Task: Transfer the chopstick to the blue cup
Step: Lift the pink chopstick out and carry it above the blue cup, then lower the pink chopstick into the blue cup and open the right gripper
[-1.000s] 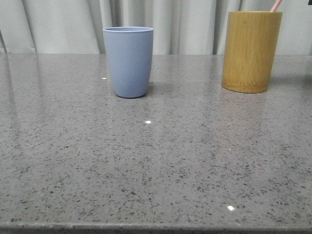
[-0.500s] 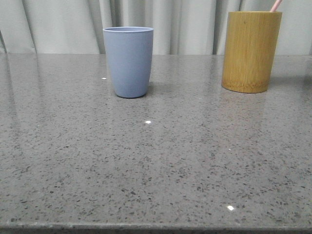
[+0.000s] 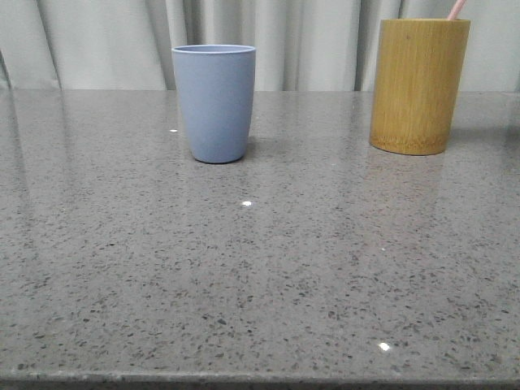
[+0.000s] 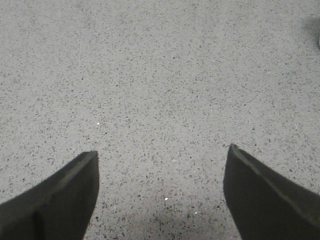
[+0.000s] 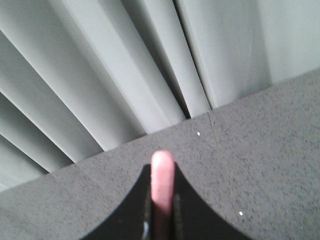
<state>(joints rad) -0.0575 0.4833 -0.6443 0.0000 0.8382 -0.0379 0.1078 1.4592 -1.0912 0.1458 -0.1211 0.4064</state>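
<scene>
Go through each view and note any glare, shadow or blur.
Front view: sharp; small glare spots on the table, a soft shadow beside the blue cup, and the bamboo holder mirrored faintly in the stone. Left wrist view: even light, a dim shadow between the open left end effector fingers. Right wrist view: the chopstick tip is blurred, clamped in the right end effector.

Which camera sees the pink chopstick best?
The right wrist view: the chopstick's pink end fills the middle, pinched between the right gripper's dark fingers. The front view shows only a tiny pink tip above the bamboo holder. The left wrist view shows none of it.
</scene>
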